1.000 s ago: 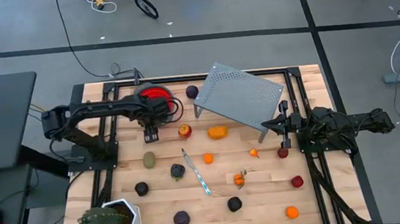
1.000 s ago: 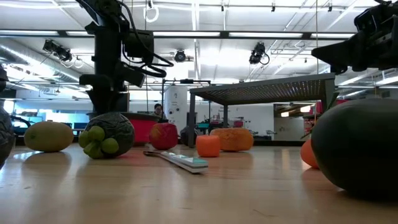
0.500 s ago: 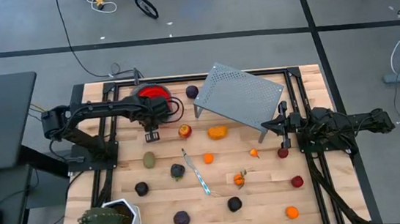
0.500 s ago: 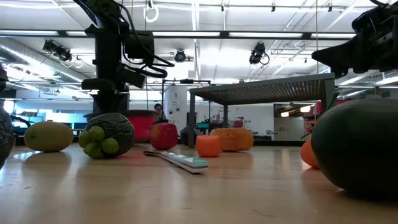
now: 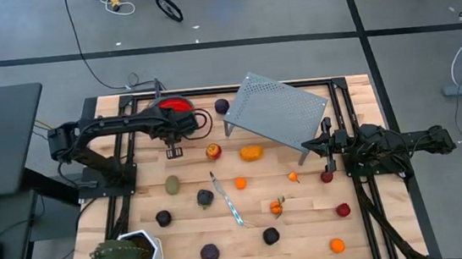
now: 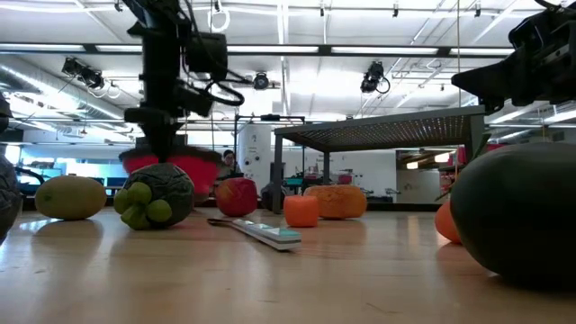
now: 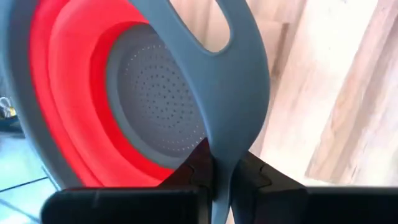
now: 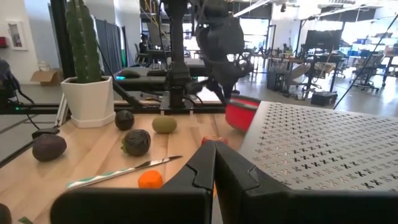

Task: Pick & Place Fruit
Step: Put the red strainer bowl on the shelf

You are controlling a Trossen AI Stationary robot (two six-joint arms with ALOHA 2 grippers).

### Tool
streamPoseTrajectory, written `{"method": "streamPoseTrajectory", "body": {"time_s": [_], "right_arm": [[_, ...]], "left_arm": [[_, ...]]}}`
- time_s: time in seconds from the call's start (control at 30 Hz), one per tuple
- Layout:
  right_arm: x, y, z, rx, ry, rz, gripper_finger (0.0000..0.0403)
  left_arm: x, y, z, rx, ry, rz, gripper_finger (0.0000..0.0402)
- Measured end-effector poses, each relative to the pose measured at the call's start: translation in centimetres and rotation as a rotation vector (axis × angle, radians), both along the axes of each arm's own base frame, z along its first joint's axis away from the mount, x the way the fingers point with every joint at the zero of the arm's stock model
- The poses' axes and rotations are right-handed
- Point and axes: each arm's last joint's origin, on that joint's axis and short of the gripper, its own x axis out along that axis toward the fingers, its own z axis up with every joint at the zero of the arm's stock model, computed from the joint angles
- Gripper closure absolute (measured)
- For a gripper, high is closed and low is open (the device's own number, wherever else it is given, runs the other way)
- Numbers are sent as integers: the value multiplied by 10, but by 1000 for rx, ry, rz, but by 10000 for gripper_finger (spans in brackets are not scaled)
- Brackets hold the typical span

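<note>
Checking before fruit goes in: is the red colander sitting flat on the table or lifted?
Lifted and tilted. The left gripper is shut on the red colander by its grey handle, and the low view shows it above the tabletop.

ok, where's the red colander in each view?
High view: red colander at the table's far left, behind the left claw.
Low view: left of centre, off the table, behind the dark fruit.
Left wrist view: fills the left and middle of the frame, handle in the shut claw.
Right wrist view: mid-frame, beside the perforated shelf.
Shared landmark: the shelf.
</note>
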Motion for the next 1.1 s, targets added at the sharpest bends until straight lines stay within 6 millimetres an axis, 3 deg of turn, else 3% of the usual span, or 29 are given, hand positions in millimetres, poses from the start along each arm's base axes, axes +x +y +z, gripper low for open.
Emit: {"method": "streamPoseTrajectory", "body": {"time_s": [0.4,0.6,0.77,1.1], "right_arm": [[0,-1,0,-1,0,-41,387],[0,-1,2,11,-18,-40,387],[0,-1,5,14,-58,-39,387],[-1,-1,7,33,-74,-38,387]], "left_arm": [[30,-3,102,225,-167,-120,376],[46,-20,150,313,-311,-334,376],[60,-35,157,358,-349,-604,376],[85,-40,153,405,-396,-815,376]]}}
